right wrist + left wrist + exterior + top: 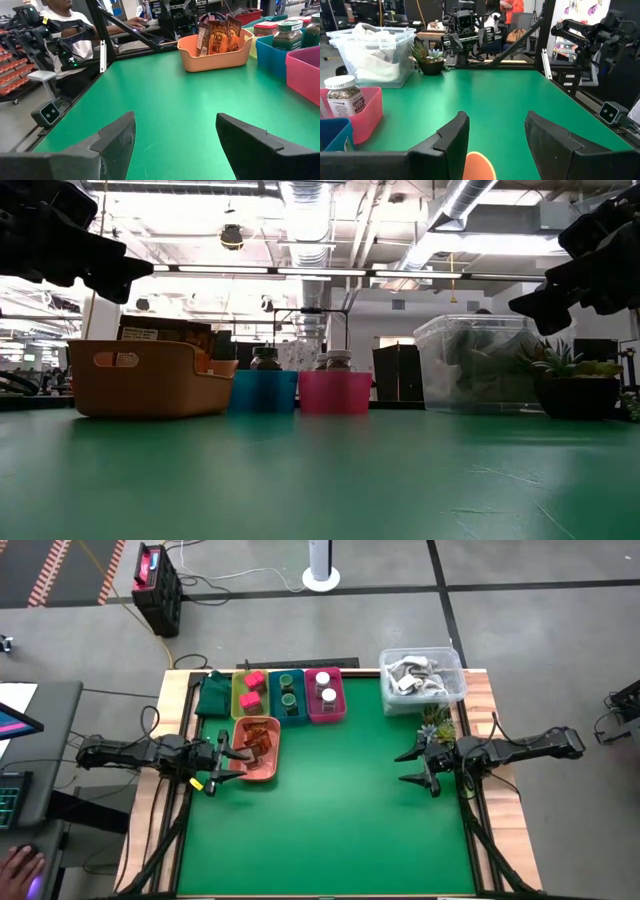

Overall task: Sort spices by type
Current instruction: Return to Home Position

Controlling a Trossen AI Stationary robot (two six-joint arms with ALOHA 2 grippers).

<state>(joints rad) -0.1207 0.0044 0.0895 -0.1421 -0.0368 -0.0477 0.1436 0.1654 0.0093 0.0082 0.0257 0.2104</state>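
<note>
**High view.** The green table (330, 820) carries a row of three trays in the upper centre of the frame.
- The yellow tray (237, 700) holds two pink blocks (255, 681).
- The teal tray (288, 716), next on the right, holds two dark green jars (288, 682).
- The magenta tray (326, 717), on the right of the row, holds two white-capped jars (323, 678).
- The salmon tray (264, 771) sits just below the yellow tray and holds the brown packets (258, 738).

A clear tub (452, 690) stands at the upper right, with a small plant (435, 721) just below it. The left gripper (222, 760) is at centre left, beside the left edge of the salmon tray, with its jaws apart and nothing between them. The right gripper (408, 768) is at centre right, below the plant, also spread and empty.

**Low view.** From left to right stand the salmon tray, the teal tray, the magenta tray, the clear tub and the plant. Brown packets rise above the salmon rim. One jar top shows above the teal tray and two above the magenta tray. Dark arm parts hang in the upper left and upper right corners, clear of the table surface.

**Left wrist view.** The two fingers (451, 142) stand apart at the bottom of the frame with part of the salmon tray and green table showing between them. A white-capped jar sits in the magenta tray at the left edge. The tub and the plant are at the upper left.

**Right wrist view.** The fingers (116, 140) are apart at the bottom. The salmon tray with upright brown packets is at top centre. A dark green jar sits in the teal tray at the upper right. A person (65, 22) sits beyond the table at the upper left.
</note>
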